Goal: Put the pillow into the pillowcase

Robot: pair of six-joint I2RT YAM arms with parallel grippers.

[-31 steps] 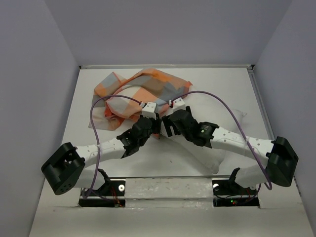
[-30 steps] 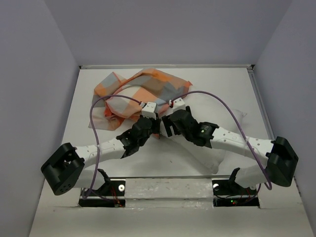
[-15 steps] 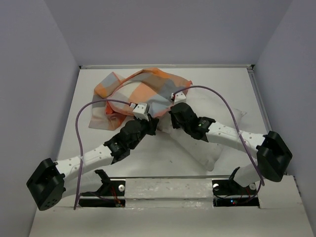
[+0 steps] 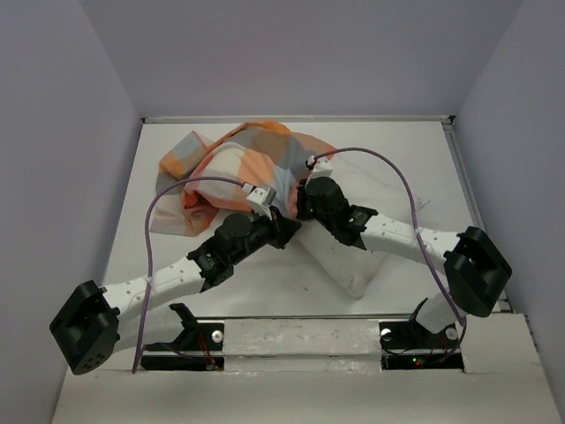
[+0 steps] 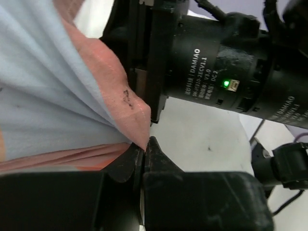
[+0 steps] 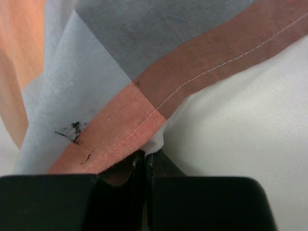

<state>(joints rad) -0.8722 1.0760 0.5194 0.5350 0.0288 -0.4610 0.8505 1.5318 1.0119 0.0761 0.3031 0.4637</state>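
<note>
The checked orange, grey-blue and cream pillowcase (image 4: 237, 166) lies bunched at the back left of the table. The white pillow (image 4: 351, 263) pokes out of its near right end, partly under my right arm. My left gripper (image 4: 281, 231) is shut on a pinch of the pillowcase's orange edge (image 5: 137, 113), its fingertips (image 5: 155, 153) pressed together. My right gripper (image 4: 305, 201) is shut on the stitched hem of the pillowcase (image 6: 120, 134), with a sliver of white cloth in the same pinch. The pillow (image 6: 240, 120) fills the right of the right wrist view. Both grippers stand close together at the pillowcase's mouth.
Grey walls close the table (image 4: 397, 150) on three sides, with a raised rim (image 4: 466, 177) along the right. My right arm's black wrist motor (image 5: 211, 62) sits just beyond my left gripper. Purple cables (image 4: 177, 190) arc over both arms.
Both grippers have shut on the pillowcase's edge. The left gripper has risen, the right has edged back, and the pillowcase has bunched towards the back left over the pillow.
</note>
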